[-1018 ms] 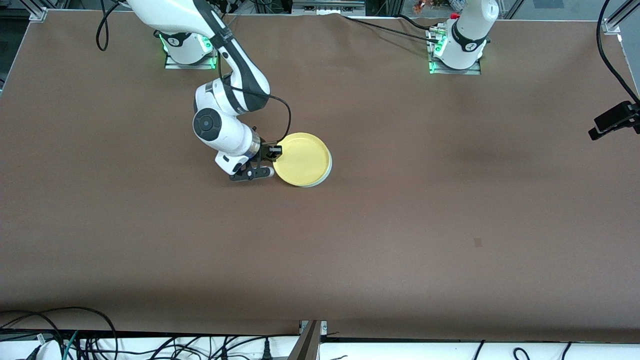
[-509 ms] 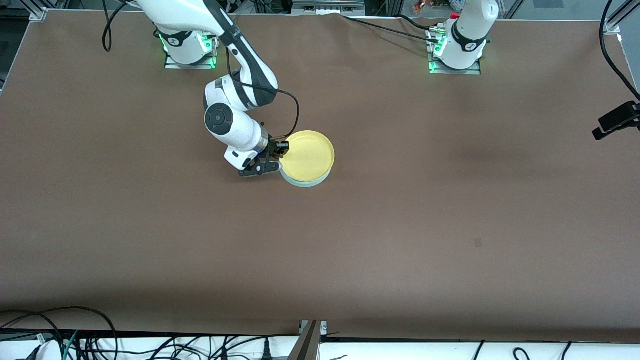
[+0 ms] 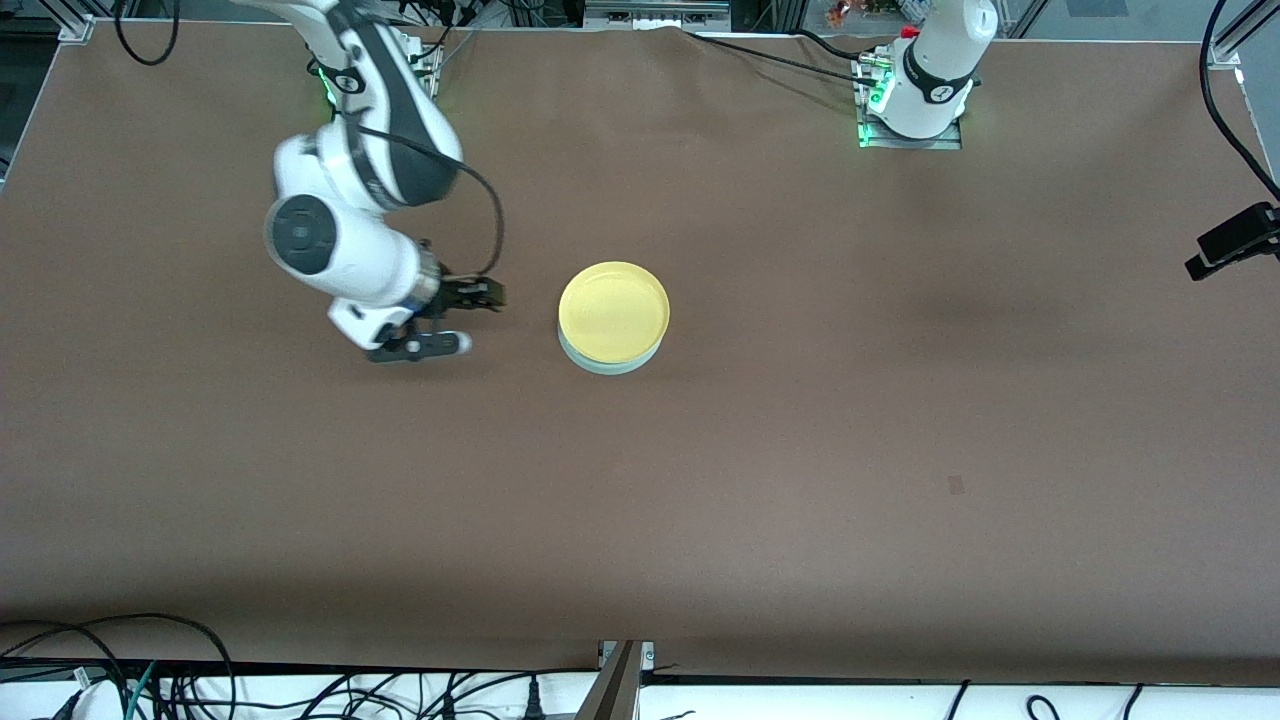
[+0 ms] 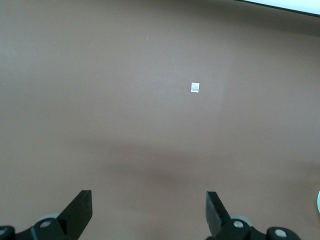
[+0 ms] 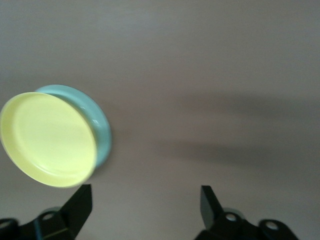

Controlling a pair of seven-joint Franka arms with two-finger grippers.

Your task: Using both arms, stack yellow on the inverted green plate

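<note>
Fingers on the right gripper are spread apart w/ nothing between them, both black tips showing in the right wrist view w/ bare cloth in the gap. It hangs over the brown table, toward the right arm's end, roughly at 9 o'clock from the plates and well apart from them, no contact. Yellow plate sits rim-up on top of the green plate, which is upside down under it; in the front view only a thin pale crescent of green peeks out at abt 6 o'clock of the yellow one. Right wrist view shows the same stack, yellow resting on the green, w/ the green's wall sticking out along one edge, so the two aren't perfectly centred on each other but they're touching and flat. Stack is near the middle of the table, closer to the robot bases than to the front camera. Left arm waits, mostly out of the front view apart from its gripper and its base at abt 1 o'clock from the stack. Left gripper shows at the right edge of the front view and in its own wrist view: fingers wide apart, empty, plain brown cloth under it plus a tiny white speck on the cloth.
</note>
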